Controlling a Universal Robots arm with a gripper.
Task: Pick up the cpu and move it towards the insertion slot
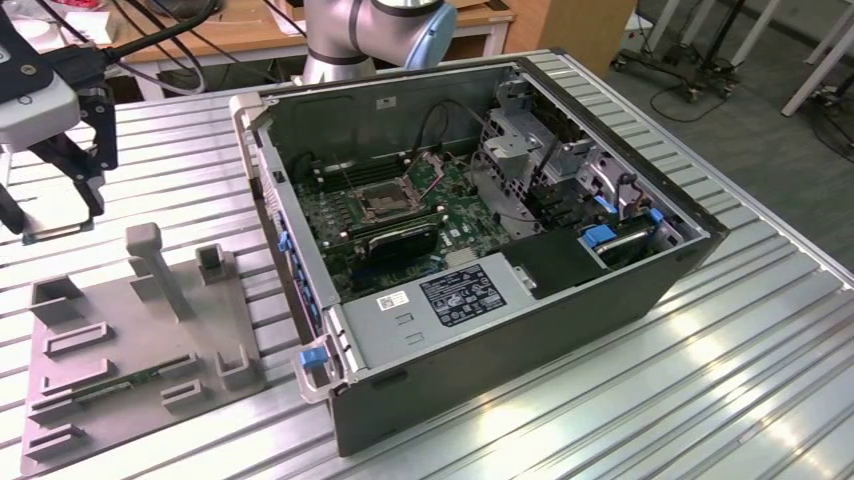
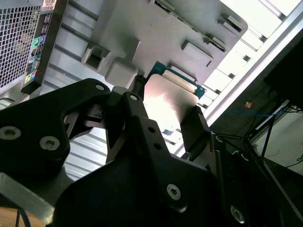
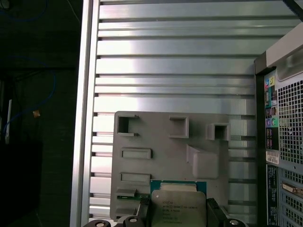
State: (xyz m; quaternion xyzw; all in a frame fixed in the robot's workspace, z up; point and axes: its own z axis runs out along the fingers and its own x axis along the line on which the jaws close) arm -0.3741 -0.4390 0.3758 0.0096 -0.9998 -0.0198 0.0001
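The cpu (image 3: 179,204), a thin square chip with a silvery top and a green edge, is clamped between my gripper's (image 3: 179,213) two black fingers. In the second wrist view the cpu (image 2: 169,100) shines between the fingers (image 2: 195,124). In the exterior view my gripper (image 1: 54,220) hangs at the far left, above the table and behind the grey fixture plate (image 1: 134,345), with the cpu (image 1: 60,232) held flat at its tips. The insertion slot (image 1: 387,203), a dark square socket with a metal frame, lies on the green board inside the open computer case (image 1: 534,310), well to the exterior view's right of my gripper.
The grey fixture plate (image 3: 165,151) carries upright posts and pockets, and a narrow green circuit strip (image 1: 127,383) lies in it. The case's tall side wall (image 1: 274,200) stands between my gripper and the socket. The ribbed metal table (image 1: 694,380) ends near the exterior view's upper right.
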